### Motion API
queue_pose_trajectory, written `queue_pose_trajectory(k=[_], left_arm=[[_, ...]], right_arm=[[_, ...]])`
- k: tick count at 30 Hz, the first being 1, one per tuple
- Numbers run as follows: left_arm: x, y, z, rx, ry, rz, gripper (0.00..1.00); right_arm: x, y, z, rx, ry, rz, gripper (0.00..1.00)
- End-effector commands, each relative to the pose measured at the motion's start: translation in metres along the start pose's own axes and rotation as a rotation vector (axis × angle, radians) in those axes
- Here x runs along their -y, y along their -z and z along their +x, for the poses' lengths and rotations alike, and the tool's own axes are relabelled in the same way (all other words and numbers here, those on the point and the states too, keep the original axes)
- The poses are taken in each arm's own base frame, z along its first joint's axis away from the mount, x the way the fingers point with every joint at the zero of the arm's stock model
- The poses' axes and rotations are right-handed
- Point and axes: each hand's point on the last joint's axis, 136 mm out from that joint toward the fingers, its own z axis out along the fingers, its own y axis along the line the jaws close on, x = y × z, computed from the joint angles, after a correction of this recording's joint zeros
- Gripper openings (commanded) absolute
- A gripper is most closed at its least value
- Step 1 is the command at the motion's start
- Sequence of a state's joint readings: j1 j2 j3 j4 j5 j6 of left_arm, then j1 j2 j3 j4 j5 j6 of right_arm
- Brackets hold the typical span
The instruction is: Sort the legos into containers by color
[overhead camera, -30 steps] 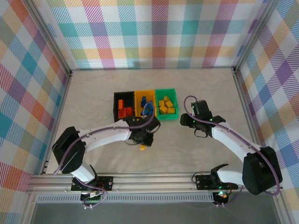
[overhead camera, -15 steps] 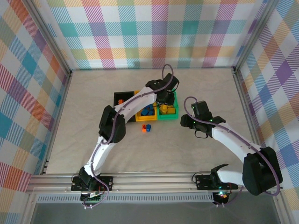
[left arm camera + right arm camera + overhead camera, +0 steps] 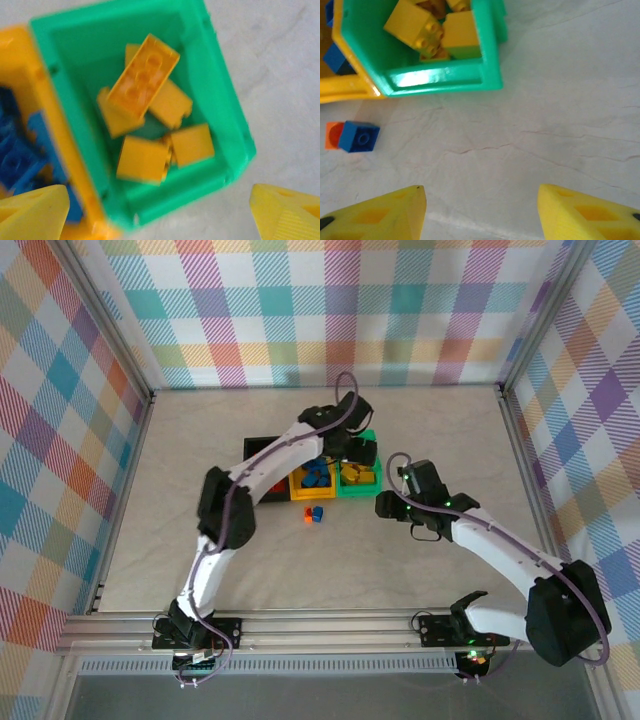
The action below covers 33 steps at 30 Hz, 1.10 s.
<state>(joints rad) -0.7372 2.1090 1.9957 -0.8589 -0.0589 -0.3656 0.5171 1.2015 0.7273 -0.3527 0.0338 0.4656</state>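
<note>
Two stray bricks on pale table [image 3: 555, 100], just before bins: small blue studded plastic brick [image 3: 361, 136] touching small red-orange brick [image 3: 332, 135]. We judge yellow drop-off step near done: left gripper [image 3: 160, 215] hovers over green open-top plastic bin [image 3: 227, 125], jaws wide apart, empty; long yellow brick [image 3: 145, 80] lies tilted on other yellow bricks [image 3: 142, 160] inside. Left arm stretched far forward, wrist facing down. Right gripper [image 3: 480, 212] low over table beside green bin, jaws apart, empty. Next, we reckon: pick stray pair, blue into yellow bin [image 3: 345, 89], red-orange into black bin [image 3: 256, 448].
</note>
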Motion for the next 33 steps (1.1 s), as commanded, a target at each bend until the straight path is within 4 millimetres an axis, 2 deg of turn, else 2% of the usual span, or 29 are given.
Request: queue_pose_trajectory(k=[1,4,10,14,17,21,27,33], left_arm=[[0.005,0.074,-0.007,0.168,0.062,0.129,0.96],[-0.019,0.089,0.037,0.166,0.104,0.133,0.99],[-0.087,0.110,0.129,0.170,0.207,0.048,1.00],[-0.115,0.119,0.172,0.170,0.252,0.027,1.00],[-0.126,0.119,0.189,0.155,0.267,0.009,1.00],[-0.132,0.120,0.196,0.163,0.276,0.002,1.00],[-0.136,0.119,0.195,0.164,0.263,-0.002,1.00],[-0.137,0.115,0.195,0.167,0.269,0.009,1.00]], right_arm=[[-0.025,-0.010,0.004,-0.018,0.011,-0.059,0.62],[-0.050,-0.023,0.008,-0.041,0.030,-0.104,0.62],[-0.100,-0.060,0.010,-0.073,0.045,-0.155,0.65],[-0.121,-0.080,0.002,-0.052,0.006,-0.159,0.64],[-0.126,-0.094,-0.004,-0.053,-0.013,-0.108,0.63],[-0.121,-0.109,-0.005,-0.071,-0.031,-0.045,0.61],[-0.119,-0.127,0.015,-0.162,-0.029,-0.014,0.59],[-0.095,-0.123,0.035,-0.223,-0.016,0.085,0.51]])
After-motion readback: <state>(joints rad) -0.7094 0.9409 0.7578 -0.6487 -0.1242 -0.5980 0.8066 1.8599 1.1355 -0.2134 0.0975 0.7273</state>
